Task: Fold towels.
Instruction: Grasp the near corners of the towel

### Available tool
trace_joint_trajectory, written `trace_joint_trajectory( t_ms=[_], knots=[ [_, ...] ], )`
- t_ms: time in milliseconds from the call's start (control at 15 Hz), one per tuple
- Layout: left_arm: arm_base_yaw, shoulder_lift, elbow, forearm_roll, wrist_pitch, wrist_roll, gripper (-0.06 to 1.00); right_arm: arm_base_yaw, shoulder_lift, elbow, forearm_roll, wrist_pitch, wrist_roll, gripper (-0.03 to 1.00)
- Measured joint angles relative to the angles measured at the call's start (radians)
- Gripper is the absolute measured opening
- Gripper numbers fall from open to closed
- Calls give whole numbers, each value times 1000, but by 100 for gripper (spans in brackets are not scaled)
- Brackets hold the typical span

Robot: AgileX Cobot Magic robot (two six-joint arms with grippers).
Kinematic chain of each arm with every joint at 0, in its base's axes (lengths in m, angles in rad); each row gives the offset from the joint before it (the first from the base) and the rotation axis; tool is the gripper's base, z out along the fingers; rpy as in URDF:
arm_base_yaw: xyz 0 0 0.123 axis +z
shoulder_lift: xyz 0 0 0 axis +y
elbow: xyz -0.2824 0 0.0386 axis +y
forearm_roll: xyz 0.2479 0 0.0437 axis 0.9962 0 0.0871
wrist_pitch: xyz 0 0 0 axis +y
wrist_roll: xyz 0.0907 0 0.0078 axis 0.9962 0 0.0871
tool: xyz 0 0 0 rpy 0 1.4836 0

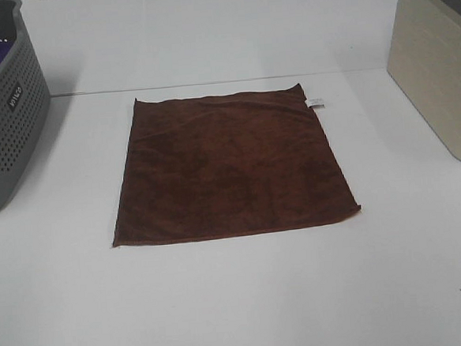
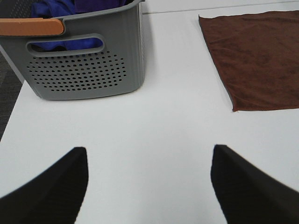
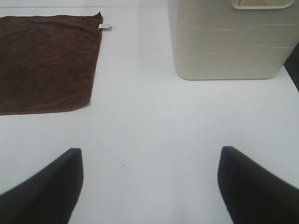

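A dark brown towel (image 1: 230, 167) lies spread flat and unfolded on the white table, with a small white tag (image 1: 315, 103) at its far right corner. It also shows in the left wrist view (image 2: 259, 58) and in the right wrist view (image 3: 44, 60). My left gripper (image 2: 148, 186) is open and empty over bare table, between the grey basket and the towel's near left corner. My right gripper (image 3: 149, 186) is open and empty over bare table, off the towel's right side. Neither gripper shows in the high view.
A grey perforated basket (image 1: 5, 117) with purple and blue cloth inside (image 2: 70, 7) stands at the left edge. A beige bin (image 1: 441, 71) stands at the right edge, also in the right wrist view (image 3: 229, 39).
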Motion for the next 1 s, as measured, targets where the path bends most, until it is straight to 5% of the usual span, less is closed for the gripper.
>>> trace_joint_trajectory(
  t_ms=[1000],
  knots=[
    [0, 0, -10, 2, -31, 0, 69, 0, 16, -1, -5, -7, 0, 77]
  ],
)
